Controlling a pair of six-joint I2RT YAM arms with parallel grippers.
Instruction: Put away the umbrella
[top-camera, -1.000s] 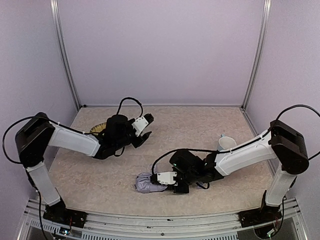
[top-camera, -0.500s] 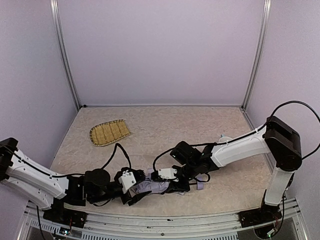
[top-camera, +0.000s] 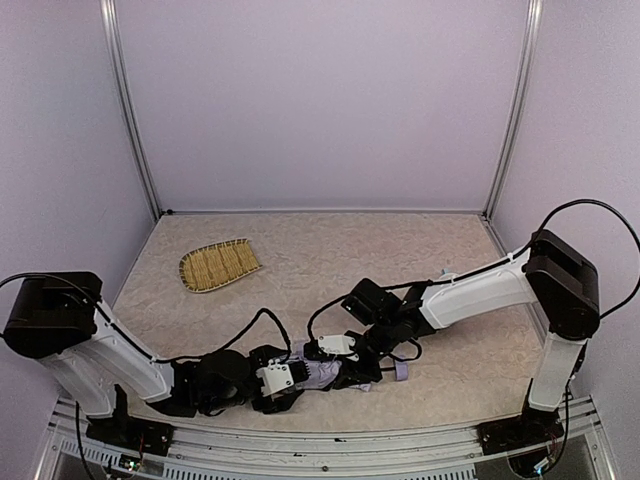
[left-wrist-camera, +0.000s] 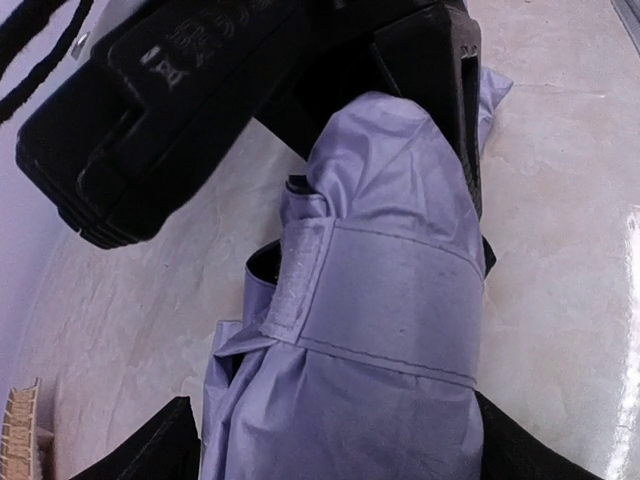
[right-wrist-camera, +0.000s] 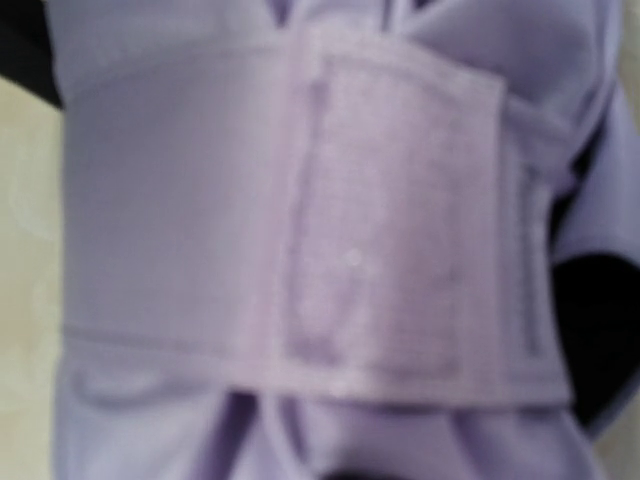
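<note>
The umbrella (top-camera: 318, 372) is folded into a lilac bundle and lies near the table's front edge. Its small lilac handle (top-camera: 400, 372) pokes out to the right. My left gripper (top-camera: 283, 381) is at the bundle's left end. In the left wrist view the umbrella (left-wrist-camera: 380, 330) with its wrap strap (left-wrist-camera: 375, 300) fills the space between my black fingers (left-wrist-camera: 150, 450), which are still wide open. My right gripper (top-camera: 346, 362) is shut on the middle of the bundle. The right wrist view shows the strap (right-wrist-camera: 300, 220) very close and blurred.
A woven straw tray (top-camera: 218, 265) lies at the back left. A pale cup (top-camera: 447, 274) is mostly hidden behind my right arm at the right. The front rail (top-camera: 320, 440) runs just below the umbrella.
My left arm has swung from beside the tray down to the front edge and closed in on the umbrella's left end. My right gripper has kept hold, and the bundle has barely moved.
</note>
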